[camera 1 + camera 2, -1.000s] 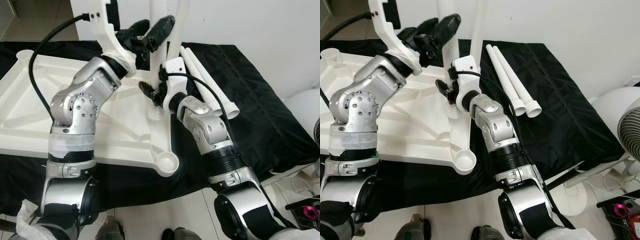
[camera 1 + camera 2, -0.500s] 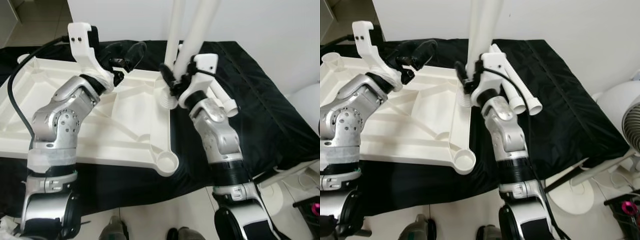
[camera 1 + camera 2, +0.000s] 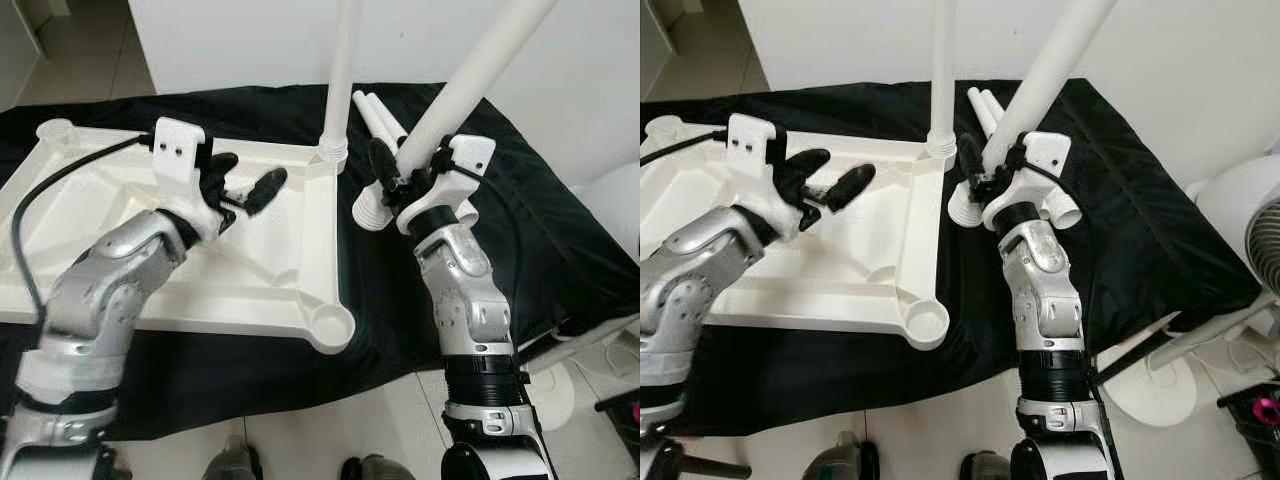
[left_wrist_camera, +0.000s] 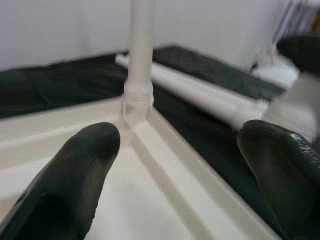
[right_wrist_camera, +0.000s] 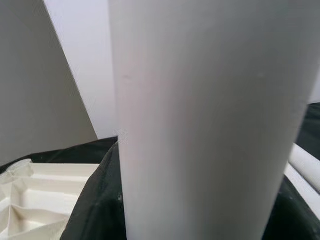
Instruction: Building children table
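The white tabletop [image 3: 120,260] lies upside down on a black cloth. One white leg [image 3: 341,70] stands upright in its far right corner socket. My right gripper [image 3: 405,178] is shut on a second white leg [image 3: 470,70], held tilted just right of that corner, threaded end low over the cloth. In the right wrist view this leg [image 5: 210,125] is very close. My left gripper [image 3: 245,185] hovers open over the tabletop's far right part, holding nothing. In the left wrist view its fingers [image 4: 75,175] frame the upright leg [image 4: 140,55].
Two more white legs [image 3: 375,112] lie on the black cloth [image 3: 540,230] behind my right gripper. The near right corner socket [image 3: 333,325] is open. A white fan [image 3: 1250,230] stands at the right, a white wall behind, and tiled floor below the cloth's front edge.
My left gripper has come down from beside the upright leg to low over the tabletop. My right gripper has swung its leg out to the right, tilting it. The camera has shifted too.
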`<state>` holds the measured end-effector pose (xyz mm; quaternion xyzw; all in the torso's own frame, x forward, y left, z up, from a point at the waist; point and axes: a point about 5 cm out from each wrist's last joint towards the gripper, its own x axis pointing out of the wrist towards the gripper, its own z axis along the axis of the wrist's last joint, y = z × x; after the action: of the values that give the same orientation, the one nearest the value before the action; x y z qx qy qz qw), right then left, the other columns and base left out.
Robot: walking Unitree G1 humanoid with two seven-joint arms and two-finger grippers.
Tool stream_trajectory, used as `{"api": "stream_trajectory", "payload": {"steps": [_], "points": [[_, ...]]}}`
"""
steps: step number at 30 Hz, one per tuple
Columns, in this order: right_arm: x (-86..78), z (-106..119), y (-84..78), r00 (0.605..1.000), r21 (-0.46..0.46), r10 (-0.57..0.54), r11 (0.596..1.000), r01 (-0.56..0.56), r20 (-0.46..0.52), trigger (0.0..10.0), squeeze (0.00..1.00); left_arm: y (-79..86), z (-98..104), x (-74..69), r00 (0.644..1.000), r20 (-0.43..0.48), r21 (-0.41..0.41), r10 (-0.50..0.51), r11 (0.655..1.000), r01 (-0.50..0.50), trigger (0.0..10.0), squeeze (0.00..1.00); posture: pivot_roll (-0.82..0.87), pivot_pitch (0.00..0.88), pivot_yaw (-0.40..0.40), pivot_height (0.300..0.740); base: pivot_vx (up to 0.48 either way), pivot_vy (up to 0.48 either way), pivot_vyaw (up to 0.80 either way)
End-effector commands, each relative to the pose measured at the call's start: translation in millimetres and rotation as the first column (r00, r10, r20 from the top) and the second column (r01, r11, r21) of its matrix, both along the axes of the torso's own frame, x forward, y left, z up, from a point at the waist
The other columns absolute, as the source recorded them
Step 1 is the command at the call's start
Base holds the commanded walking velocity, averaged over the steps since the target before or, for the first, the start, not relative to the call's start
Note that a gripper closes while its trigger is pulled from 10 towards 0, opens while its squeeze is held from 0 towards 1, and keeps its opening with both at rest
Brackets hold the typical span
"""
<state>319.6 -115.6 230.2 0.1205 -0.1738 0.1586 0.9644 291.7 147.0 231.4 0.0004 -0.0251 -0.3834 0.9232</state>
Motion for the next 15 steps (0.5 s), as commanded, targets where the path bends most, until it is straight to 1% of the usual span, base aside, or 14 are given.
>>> {"api": "stream_trajectory", "payload": {"steps": [1, 3, 5, 6, 8, 10, 12, 13, 15], "points": [[-2.9, 3, -2.5, 1.0, -0.017, 0.0, 1.0, 0.0, 0.015, 10.0, 0.0, -8.4, -7, -14.3, 0.981, -0.021, 0.066, -0.194, 0.979, 0.195, 10.0, 0.0, -0.04, 0.083, 0.022, 0.74, 0.0, 0.0, 0.0], [-4.2, 3, -7.0, 1.0, -0.022, -0.008, 1.0, 0.008, 0.016, 10.0, 0.0, -6.1, -18, -23.3, 0.97, -0.056, 0.149, -0.238, 0.958, 0.243, 10.0, 0.0, -0.03, 0.086, 0.02, 0.74, 0.0, 0.0, 0.0], [-4.2, 3, -7.0, 1.0, -0.022, -0.008, 1.0, 0.008, 0.016, 10.0, 0.0, -6.1, -18, -23.3, 0.97, -0.056, 0.149, -0.238, 0.958, 0.243, 10.0, 0.0, -0.03, 0.086, 0.02, 0.74, 0.0, 0.0, 0.0], [-4.1, 3, -9.5, 1.0, -0.024, -0.018, 1.0, 0.018, 0.017, 10.0, 0.0, -4.4, -25, -28.0, 0.962, -0.089, 0.185, -0.257, 0.945, 0.269, 10.0, 0.0, -0.03, 0.089, 0.017, 0.74, 0.0, 0.0, 0.0], [-3.9, 4, -12.9, 0.999, -0.019, -0.029, 0.999, 0.029, 0.016, 10.0, 0.0, 0.4, -40, -27.1, 0.969, -0.125, 0.274, -0.214, 0.931, 0.241, 10.0, 0.0, -0.03, 0.093, 0.015, 0.74, 0.0, 0.0, 0.0], [-3.8, 4, -13.7, 0.999, -0.021, -0.029, 0.999, 0.029, 0.015, 10.0, 0.0, 3.1, -49, -23.5, 0.975, -0.142, 0.322, -0.168, 0.924, 0.206, 10.0, 0.0, -0.03, 0.097, 0.013, 0.74, 0.0, 0.0, 0.0], [-3.8, 4, -13.7, 0.999, -0.021, -0.029, 0.999, 0.029, 0.015, 10.0, 0.0, 3.1, -49, -23.5, 0.975, -0.142, 0.322, -0.168, 0.924, 0.206, 10.0, 0.0, -0.03, 0.097, 0.013, 0.74, 0.0, 0.0, 0.0], [-4.1, 4, -14.3, 0.999, -0.029, -0.031, 0.999, 0.031, 0.014, 10.0, 0.0, 6.7, -61, -19.7, 0.979, -0.173, 0.377, -0.111, 0.91, 0.17, 10.0, 0.0, -0.03, 0.102, 0.011, 0.74, 0.0, 0.0, 0.0], [-4.1, 4, -14.3, 0.999, -0.029, -0.031, 0.999, 0.031, 0.014, 10.0, 0.0, 6.7, -61, -19.7, 0.979, -0.173, 0.377, -0.111, 0.91, 0.17, 10.0, 0.0, -0.03, 0.102, 0.011, 0.74, 0.0, 0.0, 0.0]]}}
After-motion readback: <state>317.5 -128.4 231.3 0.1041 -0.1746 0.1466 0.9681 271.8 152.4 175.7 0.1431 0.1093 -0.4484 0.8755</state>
